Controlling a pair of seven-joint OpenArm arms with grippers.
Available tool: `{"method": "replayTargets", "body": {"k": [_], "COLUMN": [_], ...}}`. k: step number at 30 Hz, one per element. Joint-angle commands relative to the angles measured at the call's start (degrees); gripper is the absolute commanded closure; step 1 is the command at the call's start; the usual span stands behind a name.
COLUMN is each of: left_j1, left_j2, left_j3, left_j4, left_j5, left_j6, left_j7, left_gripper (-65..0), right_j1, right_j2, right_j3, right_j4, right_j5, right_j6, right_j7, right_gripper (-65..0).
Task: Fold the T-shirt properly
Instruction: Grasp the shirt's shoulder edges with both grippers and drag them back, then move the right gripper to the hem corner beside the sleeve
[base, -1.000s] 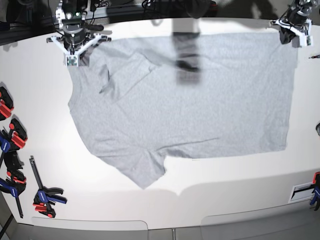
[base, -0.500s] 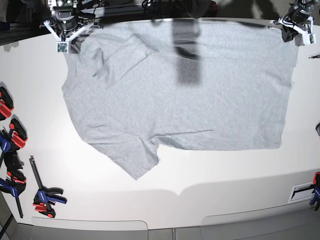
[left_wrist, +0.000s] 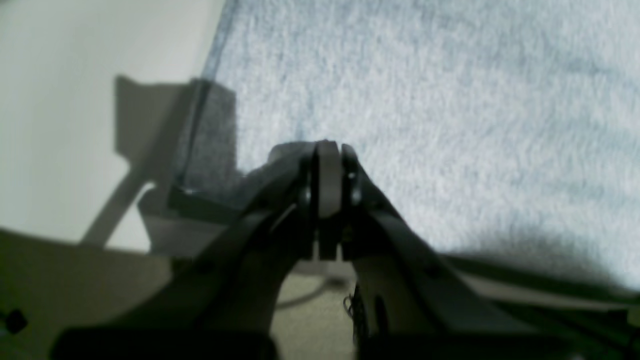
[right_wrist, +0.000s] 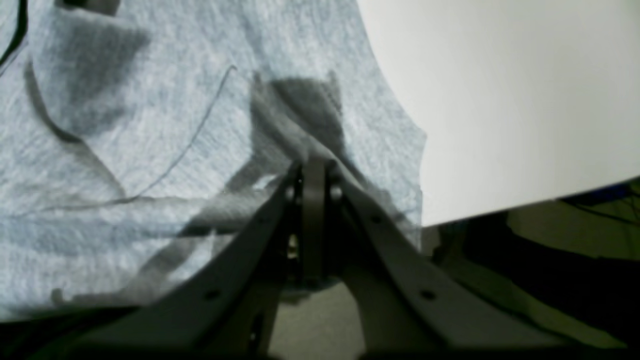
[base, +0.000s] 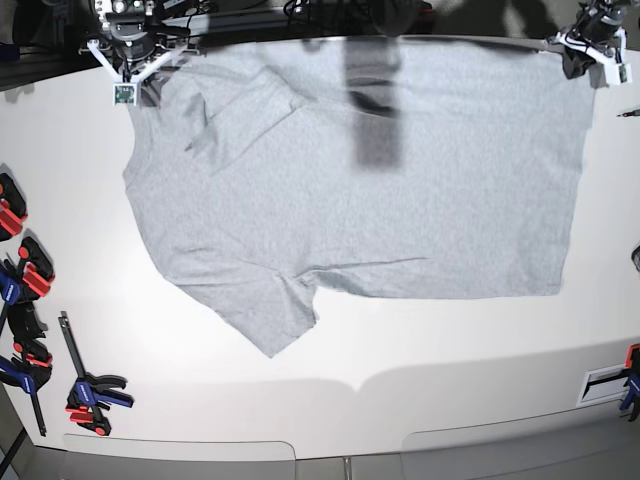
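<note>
1. The base view looks down from above on the whole white table (base: 480, 350) and the light heather-grey cotton T-shirt (base: 400, 220).
2. Each wrist view looks along its own closed jaws, very close to the cloth.
3. All three views share the shirt's far edge.

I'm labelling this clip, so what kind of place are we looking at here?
Probably a robotics lab workbench, not a home: a bare white table, red and blue bar clamps laid along its edge, and two robot arms pinching a grey T-shirt spread across it.
</note>
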Motion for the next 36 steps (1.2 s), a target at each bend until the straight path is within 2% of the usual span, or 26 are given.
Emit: {"method": "replayTargets", "body": {"k": [1,9,11,12,13,15,16,19,24,25,28,33,36], "left_j1": [1.03,0.96,0.96,0.96,0.94,0.81,0.81,0.81,0.81,0.81,0.81,0.83,0.81], "left_j2": [-0.35,-0.37,-0.37,-0.37,-0.37,-0.37,-0.37,-0.37,-0.37,-0.37,-0.37,-0.37,-0.37], "left_j3": [-0.07,-0.07,-0.07,-0.07,-0.07,-0.07,-0.07,-0.07,-0.07,-0.07,-0.07,-0.07,-0.07], "left_j4": [0.79,9.44,11.56,12.55,13.40,14.71,15.10,15.26,15.26,15.26,15.26,15.26,15.26], "left_j5": [1.97,1.99,1.99,2.01,2.01,2.03,2.05,3.43,7.48,7.65,7.63,7.65,7.65], "left_j6": [1.14,1.14,1.14,1.11,1.14,1.14,1.14,1.11,1.14,1.14,1.14,1.14,1.16], "left_j7": [2.86,2.84,2.80,2.60,2.54,2.03,0.87,-3.69,-7.85,-7.93,-7.93,-7.67,-7.63], "left_gripper": [0.0,-0.1,-10.0,-13.9,-16.7,-19.0,-19.2,-19.2,-19.2,-19.2,-19.3,-25.1,-25.7], "right_j1": [-0.72,-0.72,-0.57,-0.33,0.20,2.01,3.17,7.82,18.10,20.09,25.49,34.69,41.51], "right_j2": [0.15,0.15,0.17,0.17,0.17,0.17,0.17,0.17,0.17,0.17,0.20,0.24,1.22], "right_j3": [0.35,0.35,0.35,0.35,0.35,0.35,0.35,0.37,0.37,0.37,0.42,1.60,4.22], "right_j4": [1.68,9.75,11.65,12.57,13.33,14.19,14.19,14.16,13.18,12.28,6.99,-8.63,-18.73], "right_j5": [-0.63,-0.63,-0.63,-0.66,-0.70,-1.40,-2.64,-6.47,-6.56,-5.95,-1.66,1.88,7.08], "right_j6": [-0.39,-1.01,-1.01,-0.98,-0.98,-0.98,-0.98,-1.03,-0.81,-0.31,4.37,8.90,13.11], "right_j7": [-0.59,0.28,1.27,1.70,1.97,3.74,5.90,11.13,9.84,9.07,7.19,7.32,6.80], "right_gripper": [0.0,0.0,0.0,-2.5,-9.9,-23.3,-26.9,-28.1,-31.6,-31.7,-31.7,-31.7,-31.7]}}
